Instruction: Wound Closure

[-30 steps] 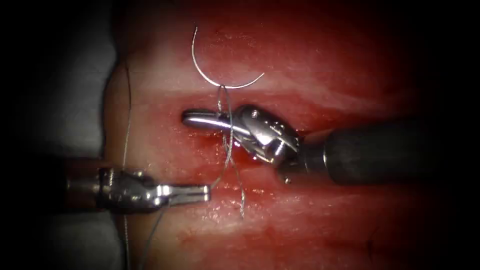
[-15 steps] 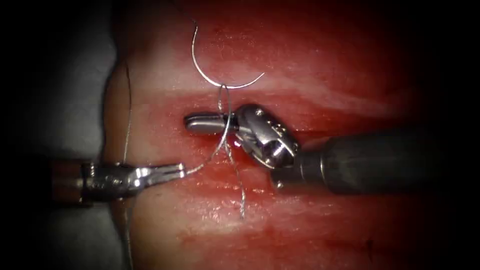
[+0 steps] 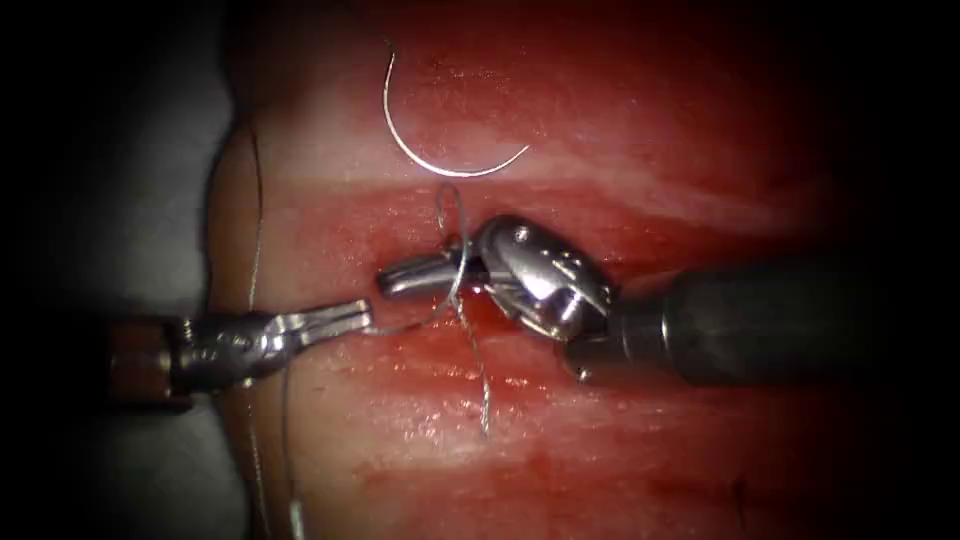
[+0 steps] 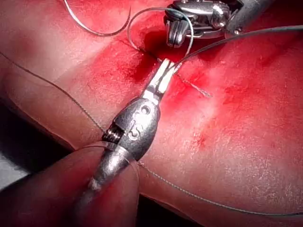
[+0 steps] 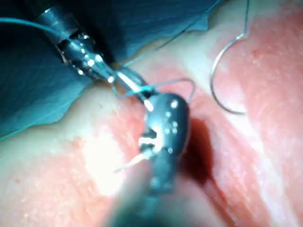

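Steel needle (image 3: 440, 160) lies free; left hand (image 3: 362, 316) grips thread (image 3: 455, 285) looped round closed right hand (image 3: 388, 282)

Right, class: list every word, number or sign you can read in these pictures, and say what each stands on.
No text can be read.
Left arm's silver needle driver: a faint mark on its wrist, too unclear to read; jaws shut on the thin grey thread.
Right arm's silver needle driver: no marking; thread looped round its shut jaws.
Curved steel needle: unmarked, lying free on the red tissue.

Needle (image 3: 430, 150) lies free on tissue (image 3: 650, 130) above the cut (image 3: 400, 215)
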You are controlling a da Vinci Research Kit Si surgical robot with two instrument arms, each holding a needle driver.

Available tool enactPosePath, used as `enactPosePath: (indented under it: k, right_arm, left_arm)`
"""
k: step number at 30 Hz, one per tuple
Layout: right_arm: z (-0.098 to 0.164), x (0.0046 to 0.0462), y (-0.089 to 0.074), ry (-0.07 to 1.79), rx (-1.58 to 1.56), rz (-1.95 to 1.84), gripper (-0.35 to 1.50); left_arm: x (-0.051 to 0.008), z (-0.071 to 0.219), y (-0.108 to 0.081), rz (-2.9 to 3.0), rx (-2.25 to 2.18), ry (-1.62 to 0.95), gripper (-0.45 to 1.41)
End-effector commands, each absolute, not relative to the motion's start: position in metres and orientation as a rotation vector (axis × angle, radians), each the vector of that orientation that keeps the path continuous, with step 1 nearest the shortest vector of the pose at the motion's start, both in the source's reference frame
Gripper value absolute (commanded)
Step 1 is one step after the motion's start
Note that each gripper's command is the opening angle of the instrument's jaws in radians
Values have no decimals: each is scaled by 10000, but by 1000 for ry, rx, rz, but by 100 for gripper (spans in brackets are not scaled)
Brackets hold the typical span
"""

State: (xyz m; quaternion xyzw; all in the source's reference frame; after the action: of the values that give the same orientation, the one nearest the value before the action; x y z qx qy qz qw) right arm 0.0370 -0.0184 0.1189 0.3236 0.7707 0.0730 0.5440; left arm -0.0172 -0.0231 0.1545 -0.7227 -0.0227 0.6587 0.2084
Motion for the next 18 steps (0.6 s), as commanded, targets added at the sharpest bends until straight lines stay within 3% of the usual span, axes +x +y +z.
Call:
enactPosePath:
  k: [1, 12, 18]
  right_arm:
    - [1194, 373, -185, 1829, 767, 169, -35]
    - [1165, 374, -157, 1674, 841, -193, -35]
    - [1164, 386, -163, 1683, 859, -237, -35]
  left_arm:
    - [-178, 1550, -243, 1832, -2008, -70, -45]
    - [-194, 1556, -242, 1838, -2041, -112, -45]
    - [-206, 1555, -238, 1837, -2056, -129, -45]
